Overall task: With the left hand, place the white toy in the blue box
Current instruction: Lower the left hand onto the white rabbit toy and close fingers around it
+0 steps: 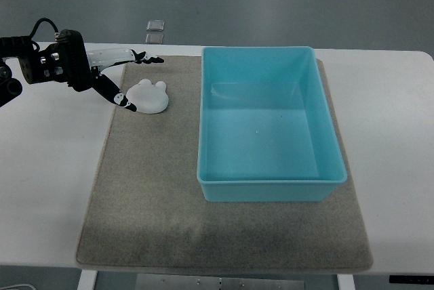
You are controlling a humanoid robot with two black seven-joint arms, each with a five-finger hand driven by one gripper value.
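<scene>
One toy, the white toy (148,96), lies near the mat's (149,188) far left corner. We reach our left hand (121,76) in, fingers spread and empty, to bracket it; the blue box (271,188) waits beside.

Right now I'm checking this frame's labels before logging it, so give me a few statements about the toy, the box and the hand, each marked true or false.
1. The white toy lies on the grey mat, outside the blue box. True.
2. The blue box already holds the toy. False: the box is empty and the toy lies to its left in the picture.
3. The left hand is beside the toy with its fingers spread, not closed on it. True.
4. The right hand rests on the box rim. False: no right hand shows in the view.
5. The box stands on the bare white table, off the mat. False: it stands on the mat's right part.
</scene>
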